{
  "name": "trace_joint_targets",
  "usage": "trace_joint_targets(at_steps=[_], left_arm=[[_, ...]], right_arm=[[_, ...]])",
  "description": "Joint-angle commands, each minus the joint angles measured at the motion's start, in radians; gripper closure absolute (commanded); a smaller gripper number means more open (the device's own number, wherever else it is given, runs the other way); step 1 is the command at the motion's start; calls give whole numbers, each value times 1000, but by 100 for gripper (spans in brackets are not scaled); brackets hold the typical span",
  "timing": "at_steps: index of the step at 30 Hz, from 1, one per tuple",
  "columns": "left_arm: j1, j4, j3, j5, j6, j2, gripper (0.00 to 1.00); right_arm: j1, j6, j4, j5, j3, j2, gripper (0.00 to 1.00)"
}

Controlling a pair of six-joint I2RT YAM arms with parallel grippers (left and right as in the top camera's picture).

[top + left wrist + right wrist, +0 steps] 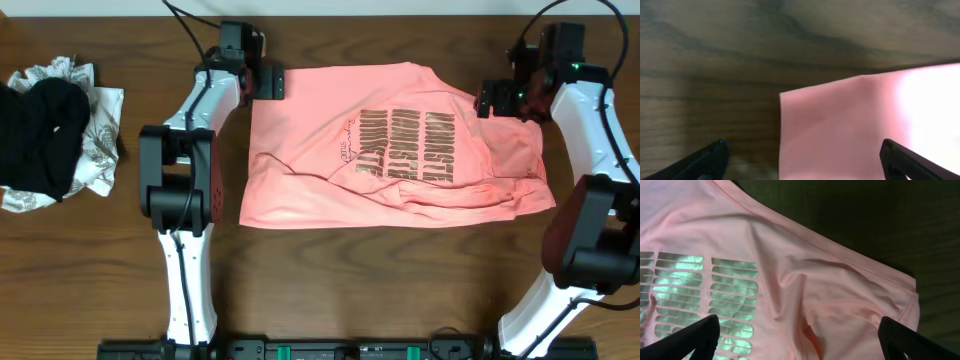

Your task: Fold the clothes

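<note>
The salmon-pink T-shirt point(390, 150) lies partly folded in the middle of the table, its rows of dark block lettering facing up. My left gripper point(268, 83) hovers open at the shirt's far left corner; the left wrist view shows that corner point(850, 130) between the spread fingers point(801, 160). My right gripper point(497, 100) hovers open at the shirt's far right edge; the right wrist view shows wrinkled pink fabric and lettering point(805, 290) between its spread fingers point(800, 337). Neither gripper holds anything.
A heap of other clothes point(55, 130), black and patterned white, lies at the table's left edge. The brown wooden table point(380, 280) shows bare in front of the shirt.
</note>
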Motion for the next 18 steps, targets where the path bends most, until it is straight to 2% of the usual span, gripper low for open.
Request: trace_joint_targets(at_steps=[1,14,18], left_arm=[[1,0,14,13,21,23,5],[-3,-23,14,13,29,24,24],[-17,-24,14,13,66,24,26]], right_arm=[[8,-2,0,41,-2,4,1],[8,-2,11,41,-3,4,1],[9,6,15,41,-3,4,1]])
